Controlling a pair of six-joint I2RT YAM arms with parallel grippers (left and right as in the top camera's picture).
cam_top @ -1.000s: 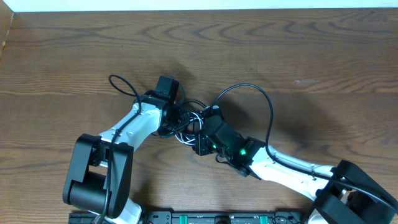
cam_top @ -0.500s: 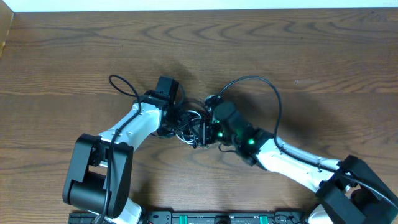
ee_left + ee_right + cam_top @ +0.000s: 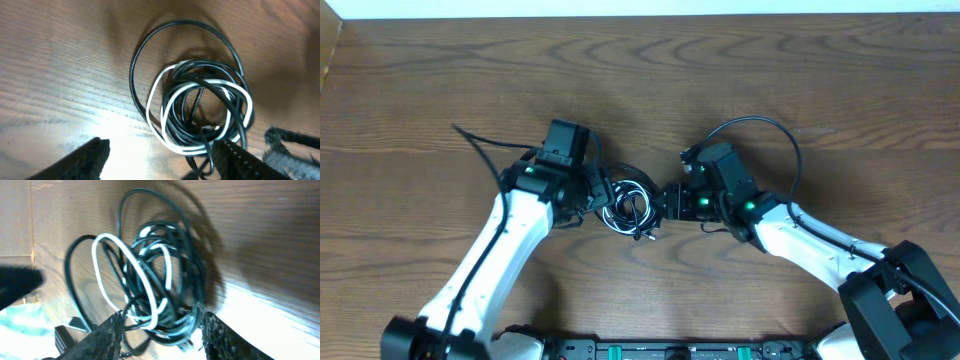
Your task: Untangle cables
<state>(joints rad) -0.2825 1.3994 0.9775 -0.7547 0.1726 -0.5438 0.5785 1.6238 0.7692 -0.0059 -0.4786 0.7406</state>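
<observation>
Overhead looks straight down; 2 wrist views face the cables (image 3: 630,207) closely from opposite sides.

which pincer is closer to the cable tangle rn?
Right, narrowly. The right pincer is open, with the lower loops of the tangle lying between its fingers. The left pincer, also open, has most of the tangle just ahead of its tips.

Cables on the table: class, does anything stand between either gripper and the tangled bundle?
Nothing visible does. The cables lie coiled together on the table, directly between the left gripper and the right gripper. Both grippers are open, and in the right wrist view some loops reach between its fingers.
</observation>
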